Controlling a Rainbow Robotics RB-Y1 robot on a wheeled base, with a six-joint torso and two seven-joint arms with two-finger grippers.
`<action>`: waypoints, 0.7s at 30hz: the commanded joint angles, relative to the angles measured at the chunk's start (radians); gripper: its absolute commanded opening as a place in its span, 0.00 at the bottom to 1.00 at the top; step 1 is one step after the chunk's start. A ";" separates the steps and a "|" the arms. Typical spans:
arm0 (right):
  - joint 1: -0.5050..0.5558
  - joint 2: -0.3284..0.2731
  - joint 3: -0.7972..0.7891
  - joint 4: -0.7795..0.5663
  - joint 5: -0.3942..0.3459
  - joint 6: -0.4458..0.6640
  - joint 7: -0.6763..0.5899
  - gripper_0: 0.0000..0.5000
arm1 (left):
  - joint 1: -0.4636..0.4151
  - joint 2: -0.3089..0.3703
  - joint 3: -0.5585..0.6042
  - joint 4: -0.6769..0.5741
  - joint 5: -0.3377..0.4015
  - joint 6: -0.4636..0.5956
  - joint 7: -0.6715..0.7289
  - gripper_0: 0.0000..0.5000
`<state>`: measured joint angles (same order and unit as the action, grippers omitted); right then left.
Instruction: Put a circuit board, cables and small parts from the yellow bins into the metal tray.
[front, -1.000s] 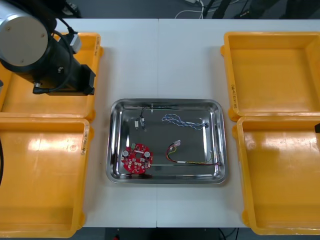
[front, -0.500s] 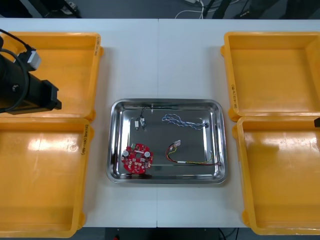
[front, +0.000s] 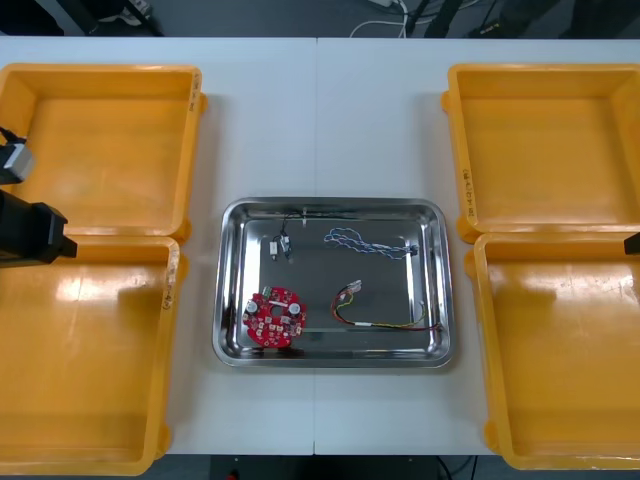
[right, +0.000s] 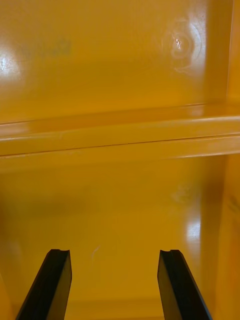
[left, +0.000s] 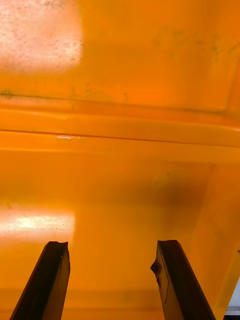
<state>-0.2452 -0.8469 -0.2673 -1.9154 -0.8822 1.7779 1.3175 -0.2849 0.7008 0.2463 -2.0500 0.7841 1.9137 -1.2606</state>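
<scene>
1. Front view: a shiny rectangular metal tray (front: 331, 205) sits mid-table on the light table (front: 320, 120), between two open yellow plastic bins on the left (front: 185, 150) and two on the right (front: 462, 150)
2. Inside the tray, a round red circuit board (front: 275, 318) lies in the lower-left corner, with a red and yellow cable (front: 381, 318) to its right
3. A twisted blue and white cable (front: 364, 243) lies in the tray's upper right part, and small metal parts (front: 281, 243) lie in its upper left
4. The left arm (front: 28, 232) shows as a black block at the view's left edge, over the seam of the two left bins; a sliver of the right arm (front: 633, 243) sits at the right edge
5. Right wrist view: the right gripper (right: 114, 251) has its black fingers (right: 52, 285) spread well apart with nothing between them; a bin's floor lies under and between the fingers, and beyond the fingertips a bin rim crosses from side to side
6. Left wrist view: the left gripper (left: 112, 244) likewise holds its fingers (left: 50, 282) wide apart around nothing, over a bin floor, with a rim ridge running across well beyond the fingertips
</scene>
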 joint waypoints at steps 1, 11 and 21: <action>-0.025 0.009 0.013 -0.005 -0.003 0.002 -0.021 1.00 | 0.061 0.049 0.071 -0.038 0.011 0.006 -0.134 1.00; -0.025 0.009 0.013 -0.005 -0.003 0.002 -0.021 1.00 | 0.124 0.051 0.103 -0.042 -0.002 0.006 -0.177 1.00; -0.025 0.009 0.013 -0.005 -0.003 0.002 -0.021 1.00 | 0.151 0.051 0.122 -0.042 -0.012 -0.024 -0.250 1.00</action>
<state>-0.2455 -0.8449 -0.2661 -1.9143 -0.8822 1.7780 1.3175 -0.1598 0.7046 0.3366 -2.0603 0.7823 1.9083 -1.3980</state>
